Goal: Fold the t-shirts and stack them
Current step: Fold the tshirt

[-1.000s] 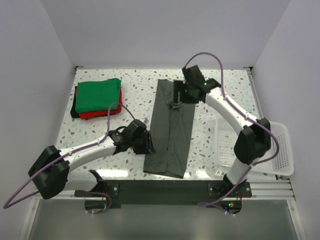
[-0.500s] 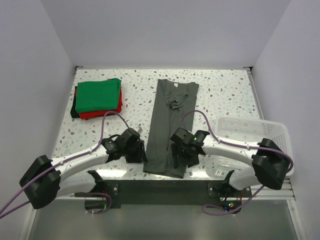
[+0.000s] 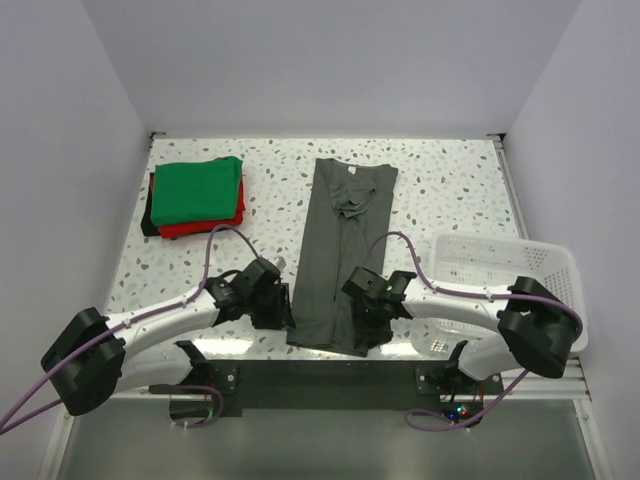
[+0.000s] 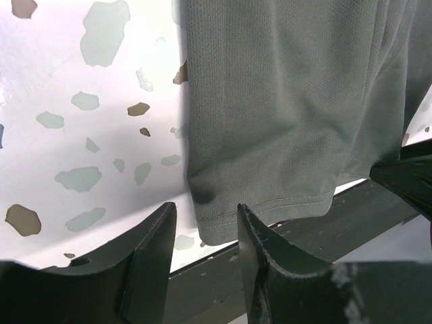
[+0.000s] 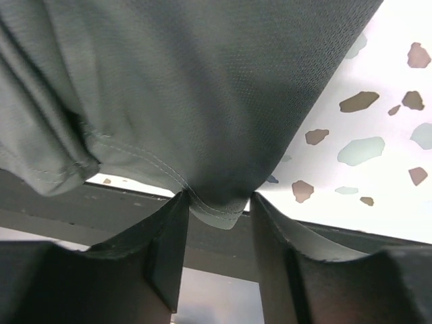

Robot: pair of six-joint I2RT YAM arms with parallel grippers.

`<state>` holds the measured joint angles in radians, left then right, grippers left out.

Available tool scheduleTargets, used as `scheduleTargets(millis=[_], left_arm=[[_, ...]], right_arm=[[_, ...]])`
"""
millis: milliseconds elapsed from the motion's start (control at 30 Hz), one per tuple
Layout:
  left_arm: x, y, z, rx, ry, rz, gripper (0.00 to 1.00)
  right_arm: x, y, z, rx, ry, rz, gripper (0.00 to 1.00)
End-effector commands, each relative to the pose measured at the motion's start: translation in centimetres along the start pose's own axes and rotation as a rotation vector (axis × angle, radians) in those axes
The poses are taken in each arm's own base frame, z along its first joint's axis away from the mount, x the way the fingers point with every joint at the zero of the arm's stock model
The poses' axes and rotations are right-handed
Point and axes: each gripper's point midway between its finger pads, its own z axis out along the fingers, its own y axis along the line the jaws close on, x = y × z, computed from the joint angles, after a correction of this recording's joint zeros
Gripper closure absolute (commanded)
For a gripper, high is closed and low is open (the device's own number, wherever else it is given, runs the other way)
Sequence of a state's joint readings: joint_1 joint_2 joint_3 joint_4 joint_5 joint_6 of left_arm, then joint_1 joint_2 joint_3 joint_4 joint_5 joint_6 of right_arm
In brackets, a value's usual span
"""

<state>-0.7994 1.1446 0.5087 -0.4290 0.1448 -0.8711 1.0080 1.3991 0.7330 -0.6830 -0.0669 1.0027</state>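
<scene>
The charcoal-grey t-shirt lies folded lengthwise in a long strip, collar at the far end and hem at the near table edge. A green folded shirt sits on a red one at the far left. My left gripper is at the hem's left corner. In the left wrist view it is open, with the hem corner between the jaws. My right gripper is at the hem's right corner. In the right wrist view it is open, with the cloth corner bunched between the fingers.
A white mesh basket stands at the right edge, over the right arm's base. A dark cloth edge shows under the red shirt. The black mounting rail runs just past the hem.
My right arm has swung from the shirt's collar end to the near hem corner. My left gripper has slid a little toward the near edge, to the hem's left corner.
</scene>
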Motion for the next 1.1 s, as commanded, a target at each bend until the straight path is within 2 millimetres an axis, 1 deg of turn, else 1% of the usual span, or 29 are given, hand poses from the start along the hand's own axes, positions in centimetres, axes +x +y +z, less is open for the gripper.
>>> scheduleTargets(millis=[0, 67, 167, 267, 400, 700, 800, 833, 867, 933, 967, 1033, 1067], left_arm=[[0.2, -0.1, 0.1, 0.01, 0.018, 0.016, 0.53], [0.5, 0.1, 0.2, 0.001, 0.031, 0.015, 0.5], [0.9, 0.7, 0.2, -0.026, 0.049, 0.008, 0.5], [1.3, 0.8, 0.3, -0.018, 0.062, 0.006, 0.49], [2.0, 1.0, 0.8, -0.001, 0.083, -0.001, 0.49], [3.4, 0.2, 0.8, 0.065, 0.146, -0.016, 0.51], [3.9, 0.6, 1.1, 0.057, 0.162, -0.026, 0.56], [4.1, 0.6, 1.2, 0.061, 0.171, -0.027, 0.57], [4.2, 0.6, 1.3, 0.067, 0.175, -0.027, 0.61], [4.3, 0.2, 1.3, 0.086, 0.181, -0.025, 0.64], [4.2, 0.0, 1.4, 0.098, 0.176, -0.023, 0.68], [4.2, -0.3, 1.4, 0.114, 0.175, -0.021, 0.72], [4.1, -0.4, 1.4, 0.123, 0.169, -0.022, 0.77]], right_arm=[[0.0, 0.6, 0.4, -0.028, -0.005, 0.034, 0.6], [0.2, 0.4, 0.6, -0.027, 0.0, 0.044, 0.64], [0.5, 0.3, 1.0, -0.031, 0.012, 0.056, 0.71], [0.7, 0.2, 1.1, -0.027, 0.021, 0.063, 0.75], [0.9, -0.1, 1.2, -0.021, 0.025, 0.072, 0.76], [1.1, -0.4, 1.1, -0.014, 0.021, 0.093, 0.76], [0.9, -0.4, 1.0, -0.013, 0.016, 0.096, 0.76], [0.9, -0.3, 1.0, -0.015, 0.013, 0.092, 0.76], [0.9, -0.4, 1.0, -0.012, 0.016, 0.094, 0.76], [0.9, -0.4, 0.9, -0.009, 0.016, 0.09, 0.77], [0.9, -0.4, 0.8, -0.009, 0.018, 0.088, 0.79], [0.9, -0.4, 0.8, -0.008, 0.019, 0.09, 0.82], [1.0, -0.4, 0.8, -0.006, 0.021, 0.09, 0.83]])
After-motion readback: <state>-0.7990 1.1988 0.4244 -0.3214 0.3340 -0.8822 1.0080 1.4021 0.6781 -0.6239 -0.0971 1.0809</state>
